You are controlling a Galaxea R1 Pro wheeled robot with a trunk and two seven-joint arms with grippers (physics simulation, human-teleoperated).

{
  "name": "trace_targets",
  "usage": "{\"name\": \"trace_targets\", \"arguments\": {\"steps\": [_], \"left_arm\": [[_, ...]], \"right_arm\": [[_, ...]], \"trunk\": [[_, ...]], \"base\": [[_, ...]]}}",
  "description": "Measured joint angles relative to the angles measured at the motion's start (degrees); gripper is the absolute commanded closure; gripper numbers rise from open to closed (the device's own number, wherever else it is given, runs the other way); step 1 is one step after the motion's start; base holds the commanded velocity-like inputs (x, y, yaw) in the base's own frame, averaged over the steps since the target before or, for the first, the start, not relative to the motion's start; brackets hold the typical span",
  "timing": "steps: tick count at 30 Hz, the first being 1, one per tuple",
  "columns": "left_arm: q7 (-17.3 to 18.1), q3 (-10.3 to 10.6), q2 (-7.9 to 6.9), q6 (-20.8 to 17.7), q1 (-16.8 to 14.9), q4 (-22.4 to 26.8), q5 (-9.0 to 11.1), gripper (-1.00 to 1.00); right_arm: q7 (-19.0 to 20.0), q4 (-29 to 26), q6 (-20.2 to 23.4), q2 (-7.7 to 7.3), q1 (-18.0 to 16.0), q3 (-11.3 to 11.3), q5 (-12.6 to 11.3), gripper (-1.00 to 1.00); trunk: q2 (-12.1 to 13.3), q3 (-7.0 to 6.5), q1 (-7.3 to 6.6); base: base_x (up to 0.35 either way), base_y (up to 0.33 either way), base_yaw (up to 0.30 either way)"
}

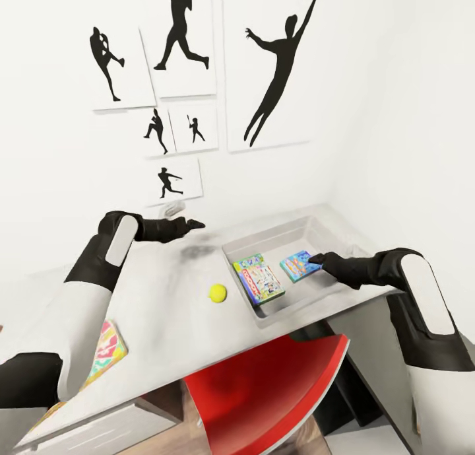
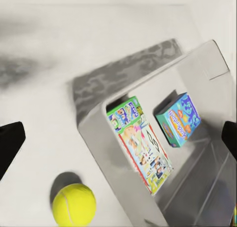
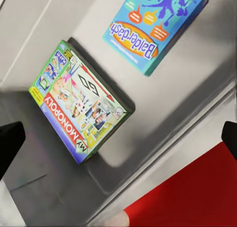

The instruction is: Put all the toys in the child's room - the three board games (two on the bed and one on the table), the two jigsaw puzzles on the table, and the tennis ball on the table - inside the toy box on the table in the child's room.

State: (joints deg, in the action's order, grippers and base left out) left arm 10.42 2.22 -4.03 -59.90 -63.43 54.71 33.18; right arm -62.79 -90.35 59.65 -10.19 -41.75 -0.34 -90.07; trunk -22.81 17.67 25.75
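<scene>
The toy box (image 1: 277,240) stands on the pale table (image 1: 165,310) at the right. Two board games lie flat inside it: a green-edged Monopoly box (image 1: 258,279) (image 2: 140,148) (image 3: 79,106) and a light blue Balderdash box (image 1: 299,265) (image 2: 178,118) (image 3: 155,26). The tennis ball (image 1: 218,293) (image 2: 74,204) rests on the table just left of the box. My left gripper (image 1: 194,225) hovers open above the table, behind the ball. Over the box's right side my right gripper (image 1: 316,260) is open, close to the blue game. A flat pink-green-yellow item (image 1: 109,349) lies half hidden under my left arm; game or puzzle, I cannot tell.
A red chair (image 1: 277,389) is tucked under the table's front edge, below the toy box. White walls with black baseball-player pictures (image 1: 284,65) close off the table's far side and right. White drawers (image 1: 99,432) sit under the table's left part.
</scene>
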Motion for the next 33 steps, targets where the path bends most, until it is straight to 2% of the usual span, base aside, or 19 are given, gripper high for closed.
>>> {"name": "trace_targets", "arguments": {"steps": [1, 3, 4, 5, 6, 7, 8, 9, 10, 11, 12, 14, 15, 17, 18, 20, 21, 27, 33], "left_arm": [[1.35, 0.0, -0.94, -0.01, 0.02, 0.04, 0.31, -1.0], [5.36, -0.05, -3.77, -0.02, 0.16, 0.13, 1.29, -1.0], [8.04, -0.05, -5.84, 0.0, 0.43, 0.17, 1.83, -1.0], [9.36, -0.04, -6.99, -0.03, 0.62, 0.18, 2.31, -1.0], [11.74, -0.04, -8.99, 0.0, 1.02, 0.2, 2.85, -1.0], [12.94, -0.03, -10.03, -0.03, 1.26, 0.21, 3.37, -1.0], [15.22, -0.03, -11.77, 0.0, 1.84, 0.22, 4.03, -1.0], [16.42, -0.04, -12.68, -0.02, 2.19, 0.22, 4.56, -1.0], [18.75, -0.05, -14.26, 0.01, 2.89, 0.23, 5.26, -1.0], [19.98, -0.04, -15.07, -0.01, 3.28, 0.23, 5.72, -1.0], [22.42, -0.04, -16.54, 0.03, 4.06, 0.24, 6.26, -1.0], [25.04, -0.03, -17.98, 0.03, 4.94, 0.26, 6.73, -1.0], [27.73, -0.03, -19.18, 0.06, 5.82, 0.32, 6.91, -1.0], [30.66, -0.04, -20.26, 0.09, 6.79, 0.36, 7.06, -1.0], [33.53, -0.07, -21.16, 0.11, 7.81, 0.38, 7.08, -1.0], [36.47, -0.1, -22.08, 0.1, 8.99, 0.4, 7.15, -1.0], [39.28, -0.11, -23.0, 0.11, 10.22, 0.44, 7.13, -1.0], [50.25, -0.16, -26.42, 0.14, 15.49, 0.56, 7.03, -1.0], [58.03, -0.24, -29.35, 0.33, 20.08, 0.82, 6.79, -1.0]], "right_arm": [[0.03, -0.01, 0.0, -0.49, 0.01, -0.06, -0.71, -1.0], [0.64, -0.06, 0.0, -2.13, 0.07, -0.51, -3.15, -1.0], [2.08, -0.06, 0.01, -3.45, 0.43, -1.15, -5.21, -1.0], [3.08, -0.08, 0.02, -4.15, 0.74, -1.51, -6.32, -1.0], [5.57, -0.09, 0.03, -5.47, 1.68, -2.24, -8.29, -1.0], [7.11, -0.08, 0.05, -6.16, 2.29, -2.63, -9.2, -1.0], [10.53, -0.09, 0.09, -7.47, 3.62, -3.44, -10.54, -1.0], [12.55, -0.08, 0.11, -8.17, 4.38, -3.87, -11.09, -1.0], [16.73, -0.07, 0.15, -9.46, 5.9, -4.76, -11.76, -1.0], [19.11, -0.07, 0.16, -10.1, 6.74, -5.22, -12.07, -1.0], [23.82, -0.06, 0.18, -11.24, 8.34, -5.93, -12.35, -1.0], [28.79, -0.06, 0.2, -12.28, 10.05, -6.45, -12.4, -1.0], [33.42, -0.06, 0.2, -13.08, 11.71, -6.76, -12.33, -1.0], [37.97, -0.04, 0.2, -13.68, 13.4, -7.01, -12.26, -1.0], [41.84, -0.01, 0.2, -14.06, 14.88, -7.16, -12.2, -1.0], [45.2, 0.02, 0.2, -14.39, 16.31, -7.34, -12.13, -1.0], [47.84, 0.06, 0.19, -14.68, 17.65, -7.64, -12.07, -1.0], [55.19, 0.11, 0.18, -15.13, 23.02, -9.08, -11.96, -1.0], [62.74, 0.08, 0.12, -15.21, 27.13, -10.53, -11.09, -1.0]], "trunk": [[0.0, -0.09, 0.0], [0.0, -0.26, 0.0], [0.0, -0.35, 0.0], [0.0, -0.44, 0.0], [0.0, -0.53, 0.0], [0.0, -0.62, 0.0], [0.0, -0.71, 0.0], [0.0, -0.8, 0.0], [0.0, -0.88, 0.0], [0.0, -0.98, 0.0], [0.0, -1.06, 0.0], [0.0, -1.25, 0.0], [0.0, -1.33, -0.01], [0.0, -1.51, 0.0], [0.0, -1.6, -0.01], [0.0, -1.78, 0.0], [0.0, -1.87, -0.01], [0.0, -2.41, -0.01], [0.0, -2.95, 0.0]], "base": [[0.0, 0.0, 0.0], [0.0, 0.0, 0.0], [0.0, 0.0, 0.0], [0.0, 0.0, 0.0], [0.0, 0.0, 0.0], [0.0, 0.0, 0.0], [0.0, 0.0, 0.0], [0.0, 0.0, 0.0], [0.0, 0.0, 0.0], [0.0, 0.0, 0.0], [0.0, 0.0, 0.0], [0.0, 0.0, 0.0], [0.0, 0.0, 0.0], [0.0, 0.0, 0.0], [0.0, 0.0, 0.0], [0.0, 0.0, 0.0], [0.0, 0.0, 0.0], [0.0, 0.0, 0.0], [0.0, 0.0, 0.0]]}}
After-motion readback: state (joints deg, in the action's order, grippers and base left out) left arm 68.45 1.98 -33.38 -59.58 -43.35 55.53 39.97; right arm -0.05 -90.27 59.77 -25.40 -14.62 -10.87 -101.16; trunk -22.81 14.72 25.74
